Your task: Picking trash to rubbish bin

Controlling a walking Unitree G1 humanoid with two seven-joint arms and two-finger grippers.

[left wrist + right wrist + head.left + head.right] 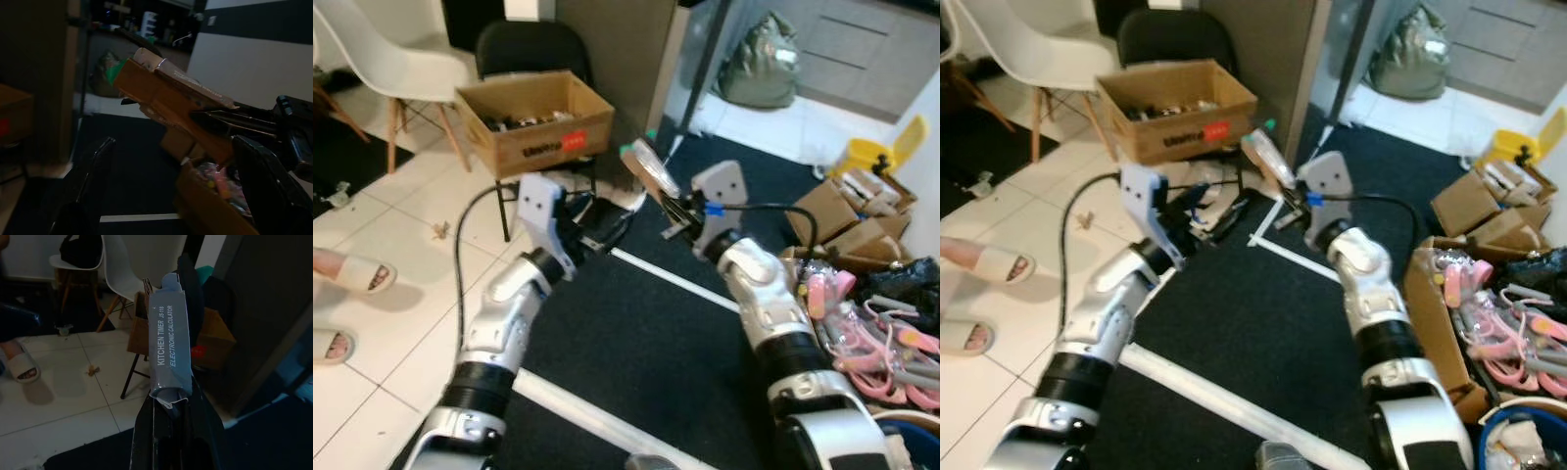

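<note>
- The grey package (168, 345) clamped in the right gripper (188, 308) reads "KITCHEN TIMER JS-118" and "ELECTRONIC CALCULATOR".
- The far cardboard box (536, 122) carries dark print beside a red label, both unreadable.

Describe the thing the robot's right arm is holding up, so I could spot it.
Start at the open cardboard box on the black chair. Just right of it, the right gripper pinches a flat, narrow grey package with a green end. Printed lettering reads "Kitchen Timer Electronic Calculator".
</note>
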